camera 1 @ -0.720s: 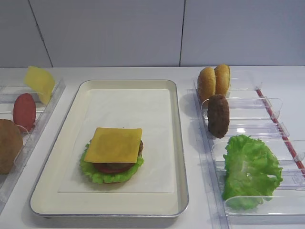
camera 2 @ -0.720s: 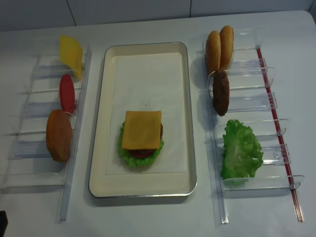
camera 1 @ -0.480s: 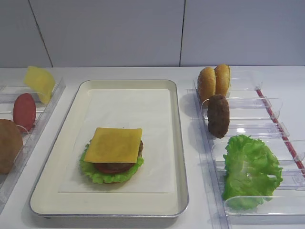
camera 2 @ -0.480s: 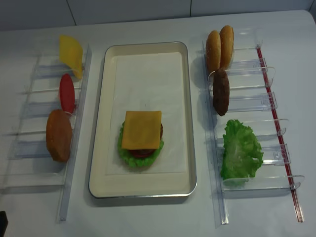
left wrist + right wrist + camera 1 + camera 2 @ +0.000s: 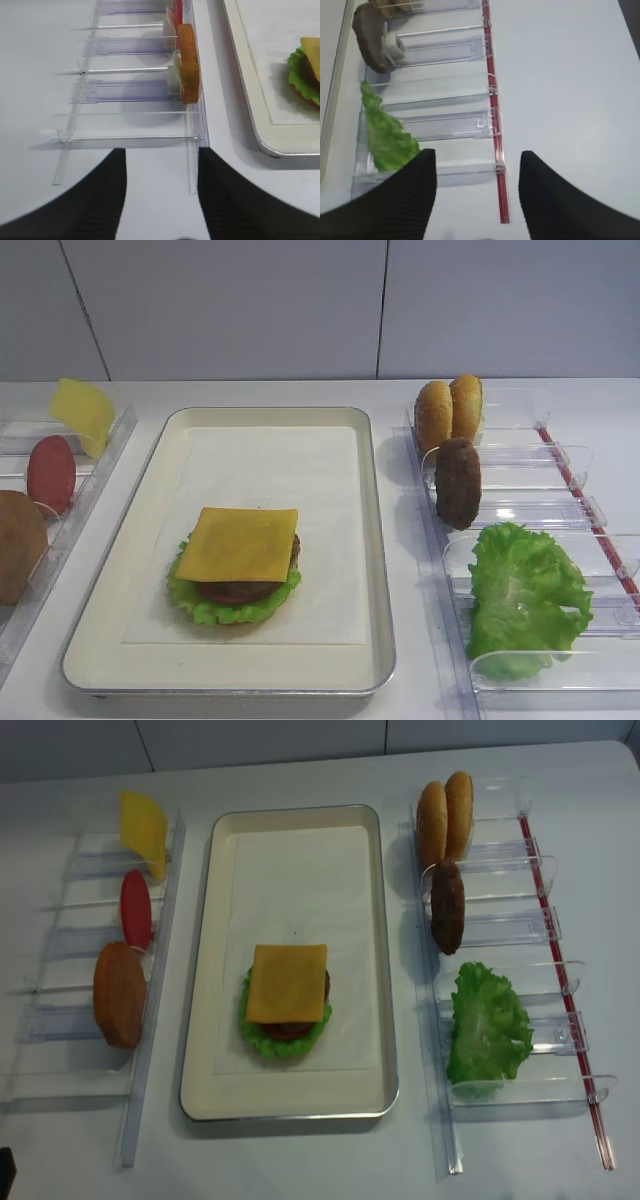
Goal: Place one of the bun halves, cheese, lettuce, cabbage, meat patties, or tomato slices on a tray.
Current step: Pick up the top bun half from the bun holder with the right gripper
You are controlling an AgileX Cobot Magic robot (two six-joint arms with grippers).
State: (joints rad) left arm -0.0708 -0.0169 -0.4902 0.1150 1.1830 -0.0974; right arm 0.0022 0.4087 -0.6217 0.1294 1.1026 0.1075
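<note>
The cream tray (image 5: 375,540) (image 5: 205,970) holds a stack: a cheese slice (image 5: 240,543) (image 5: 287,982) lying on tomato, patty and lettuce. Two bun halves (image 5: 449,412) (image 5: 445,815), a meat patty (image 5: 458,482) (image 5: 372,37) and a lettuce leaf (image 5: 525,600) (image 5: 387,135) stand in the right rack. The left rack carries cheese (image 5: 145,832), a tomato slice (image 5: 135,909) and a brown bun half (image 5: 120,993) (image 5: 188,62). My right gripper (image 5: 477,155) is open and empty over the right rack's near end. My left gripper (image 5: 161,152) is open and empty before the left rack. Cabbage is out of view.
Clear plastic racks flank the tray: the right rack (image 5: 520,935) has a red strip along its outer edge, and the left rack (image 5: 70,945) sits beside the tray's left rim. A white wall (image 5: 300,300) closes the back of the table.
</note>
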